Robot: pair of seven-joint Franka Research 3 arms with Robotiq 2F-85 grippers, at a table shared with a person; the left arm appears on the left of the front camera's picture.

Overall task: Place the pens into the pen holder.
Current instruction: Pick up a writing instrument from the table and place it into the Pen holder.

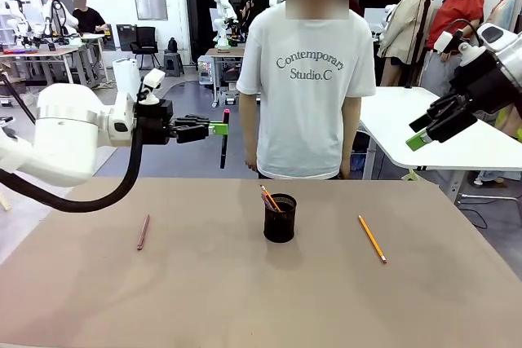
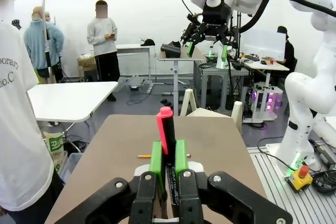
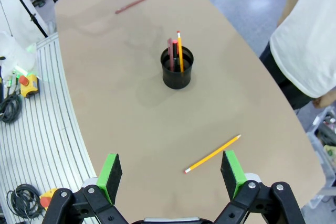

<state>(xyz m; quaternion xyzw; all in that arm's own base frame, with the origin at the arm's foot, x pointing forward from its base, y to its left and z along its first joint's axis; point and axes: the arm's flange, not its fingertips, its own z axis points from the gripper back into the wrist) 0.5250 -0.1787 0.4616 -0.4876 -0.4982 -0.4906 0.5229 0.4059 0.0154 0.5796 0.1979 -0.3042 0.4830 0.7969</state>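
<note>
Black-barrelled and red-capped, one pen (image 1: 223, 149) hangs upright, clamped in the left fingers (image 1: 217, 128) high over the left end of the surface (image 1: 204, 299). The mesh pen holder (image 1: 280, 219) sits lower and to its right, with pens inside. The right fingers (image 3: 111, 174) stand apart above the yellow pencil (image 3: 212, 153), which lies diagonally at right. A pinkish-brown pen (image 1: 143, 232) lies at left.

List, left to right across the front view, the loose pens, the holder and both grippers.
pinkish-brown pen → left gripper, shut on a dark pen → black mesh pen holder → yellow pencil → right gripper, open
</note>
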